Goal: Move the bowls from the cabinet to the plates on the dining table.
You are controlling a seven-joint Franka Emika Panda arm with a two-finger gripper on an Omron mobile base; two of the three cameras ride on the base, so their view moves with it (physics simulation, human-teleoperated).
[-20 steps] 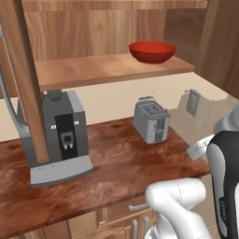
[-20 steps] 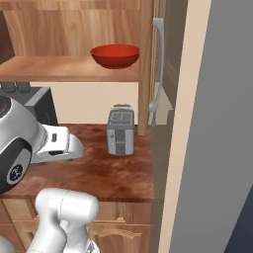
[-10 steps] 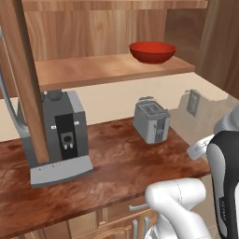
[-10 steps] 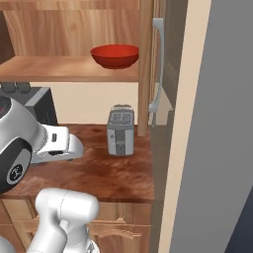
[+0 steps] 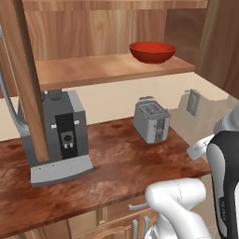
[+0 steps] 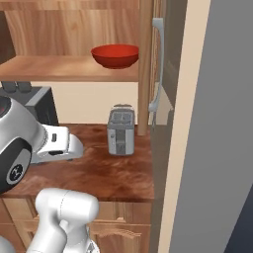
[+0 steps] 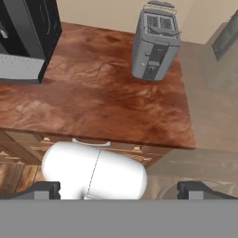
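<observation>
A glossy red bowl (image 5: pixel 152 51) (image 6: pixel 115 55) sits upright on the wooden shelf of the open cabinet (image 5: pixel 98 70) (image 6: pixel 54 66), towards the shelf's right end. My gripper (image 7: pixel 121 189) hangs low in front of the counter, well below the bowl and apart from it. Its two dark fingertips (image 7: pixel 45 189) stand wide apart, open, with nothing between them. The plates and the dining table are out of view.
Under the shelf, a reddish-brown counter (image 5: pixel 107 163) (image 7: pixel 93 97) carries a grey toaster (image 5: pixel 151 120) (image 6: pixel 121 131) (image 7: pixel 155 42) and a coffee machine (image 5: pixel 58 135). The open cabinet door with its grey bar handle (image 6: pixel 157 64) stands right of the bowl. A wall (image 6: pixel 212 123) closes the right side.
</observation>
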